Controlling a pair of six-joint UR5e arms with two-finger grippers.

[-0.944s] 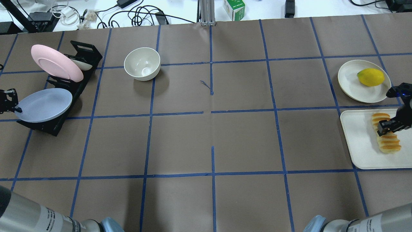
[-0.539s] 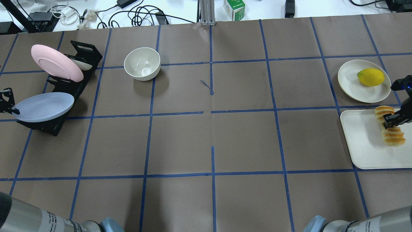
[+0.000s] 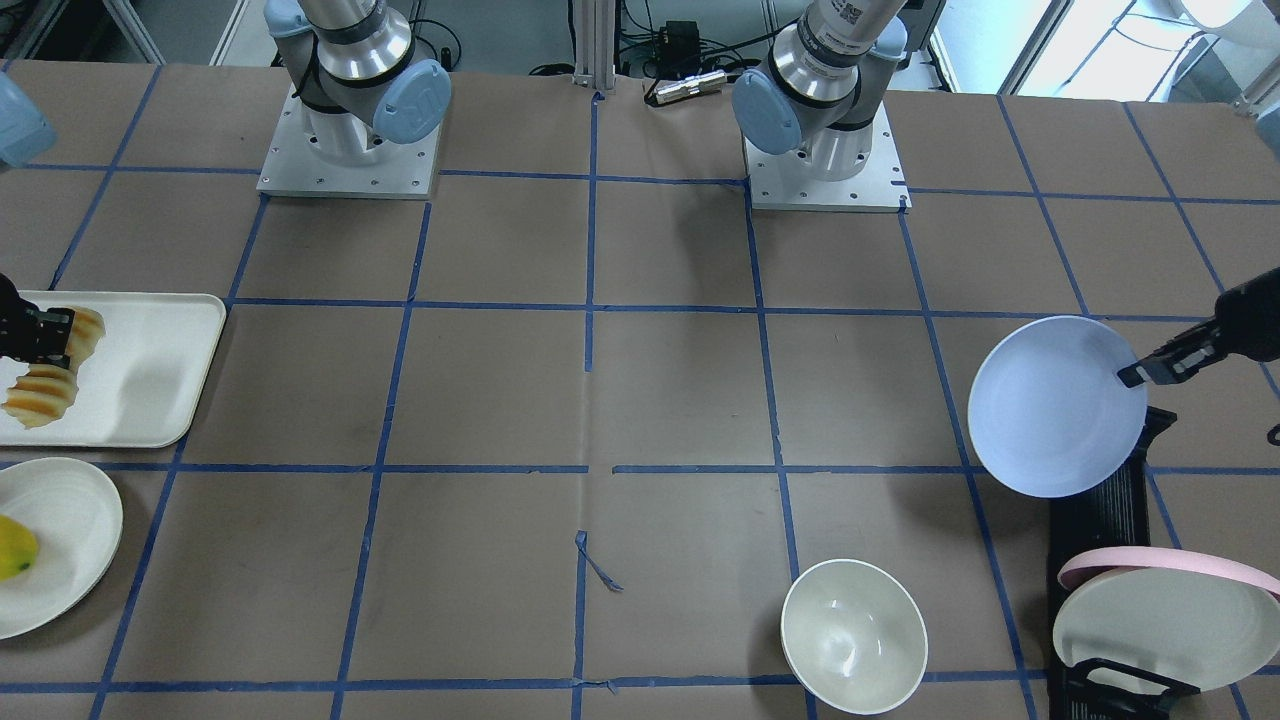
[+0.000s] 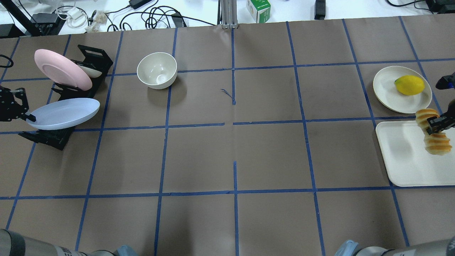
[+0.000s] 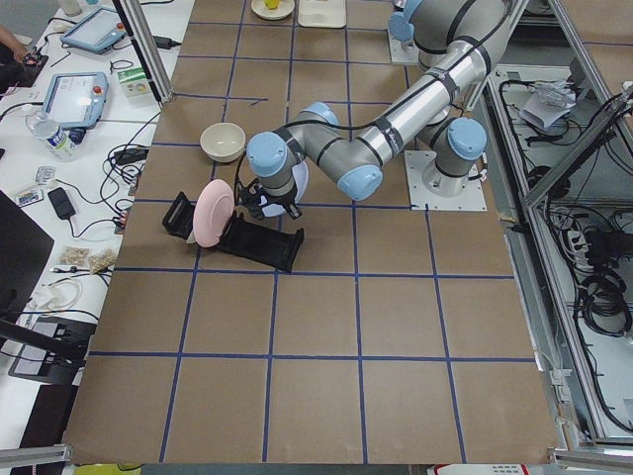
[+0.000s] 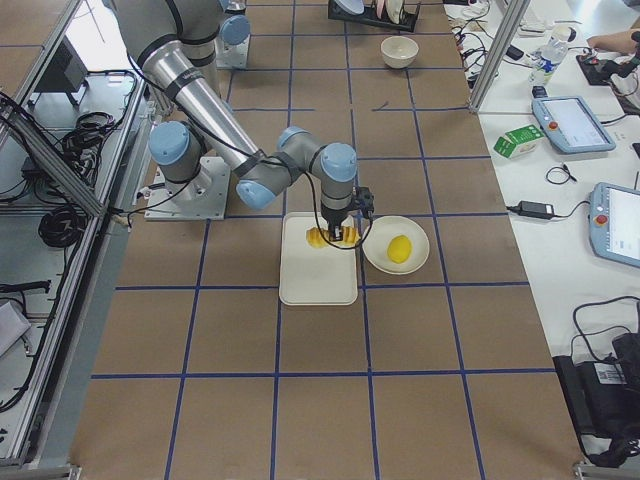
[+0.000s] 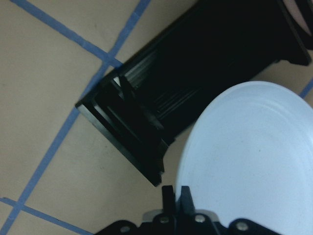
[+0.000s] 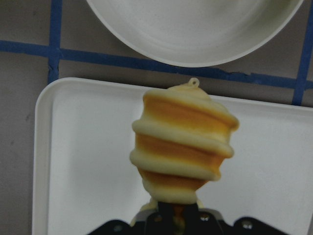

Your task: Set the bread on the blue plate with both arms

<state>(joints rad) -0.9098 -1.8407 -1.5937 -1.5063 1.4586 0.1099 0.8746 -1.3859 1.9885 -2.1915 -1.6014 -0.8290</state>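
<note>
The bread [image 4: 433,132], a pale yellow loaf with orange-brown stripes, hangs in my right gripper [image 4: 438,124], which is shut on its middle and holds it above the white tray [image 4: 401,160]. It also shows in the front view [image 3: 50,380] and close up in the right wrist view [image 8: 181,147]. My left gripper [image 4: 28,116] is shut on the rim of the blue plate [image 4: 64,113], held tilted just above the black rack [image 4: 49,137]. The plate fills the lower right of the left wrist view [image 7: 249,161] and shows in the front view [image 3: 1055,405].
A pink plate [image 4: 62,69] stands in the black rack. A white bowl [image 4: 157,70] sits at back left of centre. A cream plate [image 4: 391,92] holding a yellow-green fruit [image 4: 409,85] lies beyond the tray. Blue tape lines grid the brown table.
My right gripper has lifted the bread off the tray and up. My left gripper has drawn the blue plate out of the rack and toward the right.
</note>
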